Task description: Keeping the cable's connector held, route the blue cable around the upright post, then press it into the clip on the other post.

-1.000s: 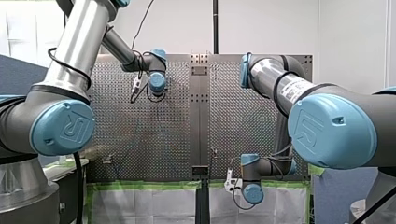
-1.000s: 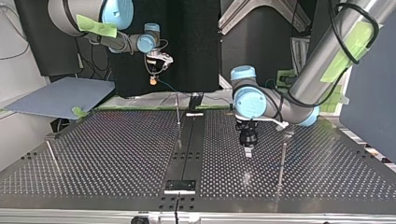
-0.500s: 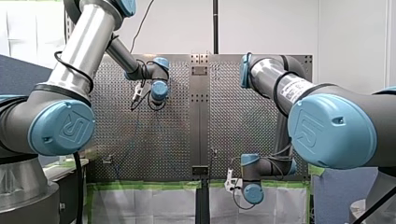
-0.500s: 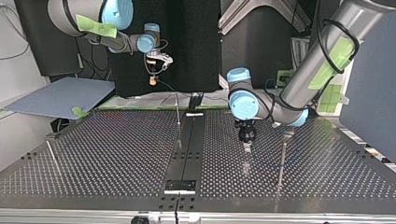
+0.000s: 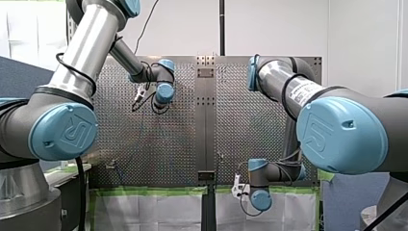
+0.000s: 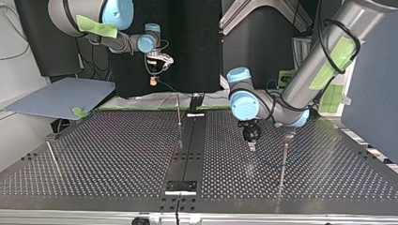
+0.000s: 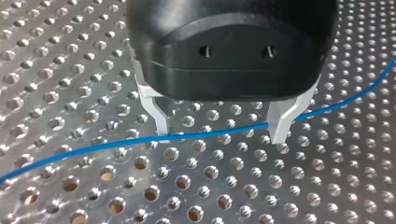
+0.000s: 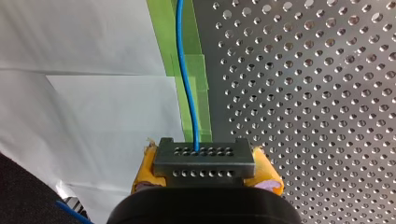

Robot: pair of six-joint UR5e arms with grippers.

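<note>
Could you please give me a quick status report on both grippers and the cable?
Left gripper open, low over blue cable. Right gripper shut on connector. No obstruction seen.

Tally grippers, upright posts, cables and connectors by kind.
Grippers: 2, my left gripper, my right gripper.
Upright posts: 3, left post, middle post, right post in the top view.
Blue cable: 1.
Connector: 1.
Total: 7.

The table [image 7: 70, 186] is shiny perforated metal. The blue cable [image 7: 93, 145] looks smooth and glossy. My left gripper [image 7: 221, 135] has a matt black plastic body and pale metal fingers [image 7: 156, 109]. The connector [image 8: 204, 161] is matt grey.
</note>
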